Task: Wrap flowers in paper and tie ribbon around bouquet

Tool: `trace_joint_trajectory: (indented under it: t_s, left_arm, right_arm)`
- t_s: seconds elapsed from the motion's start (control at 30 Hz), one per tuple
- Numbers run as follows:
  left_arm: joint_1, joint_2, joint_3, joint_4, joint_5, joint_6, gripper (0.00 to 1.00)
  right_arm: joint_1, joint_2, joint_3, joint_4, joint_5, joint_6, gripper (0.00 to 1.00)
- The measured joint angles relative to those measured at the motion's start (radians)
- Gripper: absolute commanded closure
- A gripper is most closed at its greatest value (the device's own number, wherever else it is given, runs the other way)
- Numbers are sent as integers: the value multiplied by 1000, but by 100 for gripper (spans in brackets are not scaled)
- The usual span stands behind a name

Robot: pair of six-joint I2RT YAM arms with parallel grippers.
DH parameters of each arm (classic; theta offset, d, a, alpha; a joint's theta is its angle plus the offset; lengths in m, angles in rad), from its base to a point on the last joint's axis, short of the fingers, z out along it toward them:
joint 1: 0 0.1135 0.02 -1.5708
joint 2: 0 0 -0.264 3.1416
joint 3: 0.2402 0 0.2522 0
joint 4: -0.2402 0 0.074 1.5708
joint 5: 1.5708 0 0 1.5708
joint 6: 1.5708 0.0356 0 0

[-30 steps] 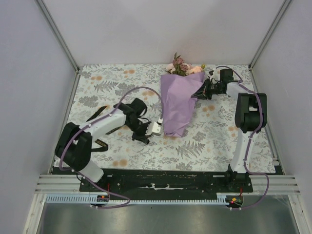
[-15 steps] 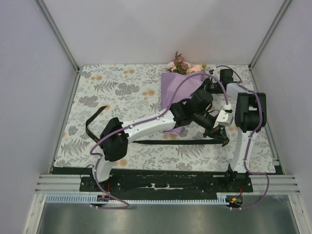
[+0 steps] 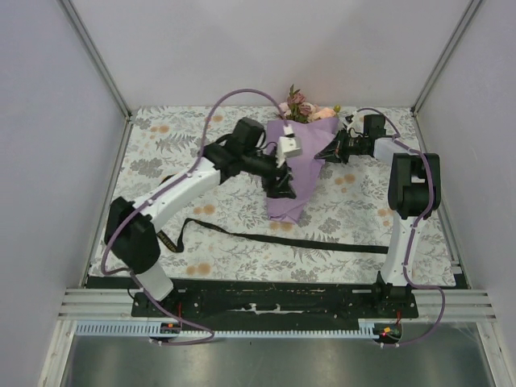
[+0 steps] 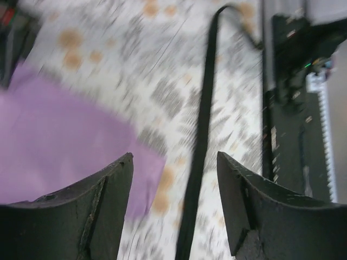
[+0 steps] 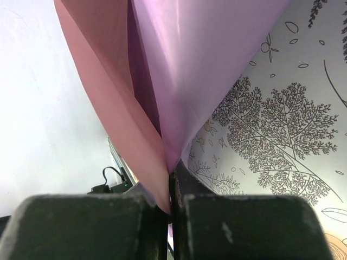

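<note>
While left gripper (image 3: 282, 187) hovers over narrow half of bouquet (image 3: 302, 161), jaws stand wide apart, nothing between them. Opposite, right gripper (image 3: 330, 151) clenched on paper (image 5: 217, 65) edge at cone's right side, lilac and pink faces pinched together. Pink flowers (image 3: 302, 109) poke from wide end near far wall. Black ribbon (image 3: 282, 240) lies loose across tablecloth (image 3: 185, 137), just clear of cone tip, untied.

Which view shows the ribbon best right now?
Top external: the ribbon runs almost whole across the tablecloth, in front of the bouquet. Left wrist shows only a blurred stretch beyond its open jaws; right wrist shows only pinched paper, no ribbon.
</note>
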Motion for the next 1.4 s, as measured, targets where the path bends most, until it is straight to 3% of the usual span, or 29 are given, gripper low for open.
trace_joint_trajectory:
  t_s: [0.17,0.3,0.5,0.63,0.73,0.83,0.93,0.97,1.03,1.07,1.13,1.2,1.27,1.33,1.37,1.4]
  left_arm:
    - [277,-156,-240,-82,-85,64,30]
    - [554,-161,-330,-140,-237,124,34]
    - [903,11,-257,-149,-510,174,31]
    - [947,175,-163,-164,-657,199,33]
    - [935,265,-122,-177,-726,219,47]
    - [927,336,-24,-199,-752,227,85]
    - [925,423,108,-223,-743,220,95]
    - [925,455,158,-223,-728,218,93]
    - [925,505,239,-222,-700,214,58]
    - [925,530,285,-227,-679,203,46]
    - [925,542,317,-226,-642,188,33]
    - [925,521,308,-219,-599,174,30]
    - [922,460,240,-183,-562,163,29]
    - [915,379,156,-168,-527,155,29]
    - [908,334,118,-163,-510,154,29]
    - [897,289,84,-154,-495,151,29]
  right_arm:
    - [0,0,0,3,-7,0,100]
    - [0,0,-8,8,-10,-1,100]
    - [3,0,-45,11,-11,-2,100]
    - [5,0,-67,10,-14,0,100]
    - [8,-3,-76,10,-21,5,100]
    - [10,-14,-85,9,-32,13,100]
    - [13,-28,-88,9,-37,21,100]
    - [14,-31,-88,10,-37,24,100]
    - [16,-32,-88,11,-40,34,100]
    - [18,-32,-89,13,-42,42,100]
    - [18,-32,-96,21,-45,60,100]
    - [18,-32,-105,23,-43,71,100]
    - [22,-32,-114,21,-32,74,81]
    - [23,-32,-114,5,-14,69,53]
    - [23,-32,-114,-4,-3,60,44]
    - [27,-32,-113,-10,8,59,42]
